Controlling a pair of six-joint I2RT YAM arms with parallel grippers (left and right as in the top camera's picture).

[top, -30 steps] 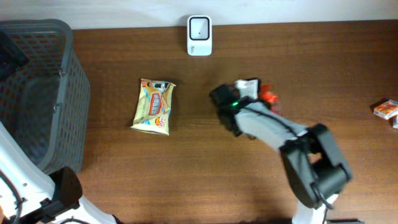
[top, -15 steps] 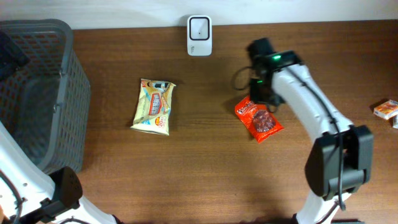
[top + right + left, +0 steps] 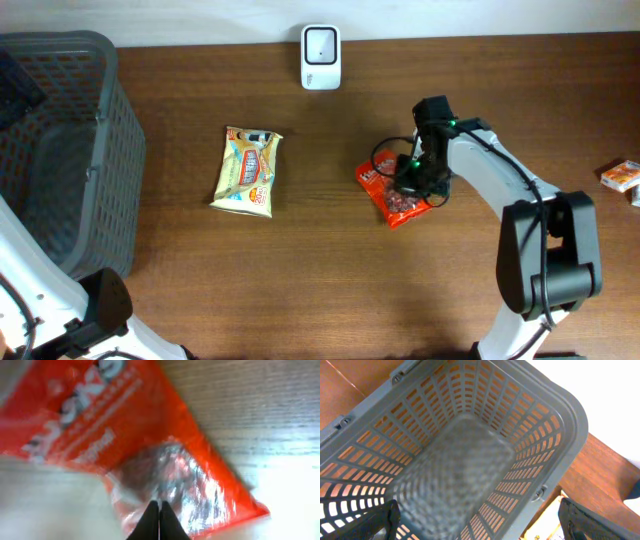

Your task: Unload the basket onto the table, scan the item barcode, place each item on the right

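While the right arm reaches in from the table's lower right, the right gripper (image 3: 160,518) points down onto the crinkled red foil snack packet (image 3: 392,205). Its two dark fingertips are pressed together on the shiny film near one corner of the packet. The packet lies flat and slanted on the brown wooden table (image 3: 330,265), right of centre, with the gripper covering its upper right part in the overhead view. A white rectangular barcode scanner (image 3: 321,57) stands at the table's far edge, well apart from the packet and up to its left. Further left lies a yellow printed snack bag (image 3: 248,172), and beyond that, at the left edge, stands a grey slatted plastic basket (image 3: 110,120). A small orange and white box (image 3: 621,176) sits at the right edge. Above the basket hangs the left gripper (image 3: 477,510), its fingers (image 3: 380,522) spread wide apart with nothing between them.
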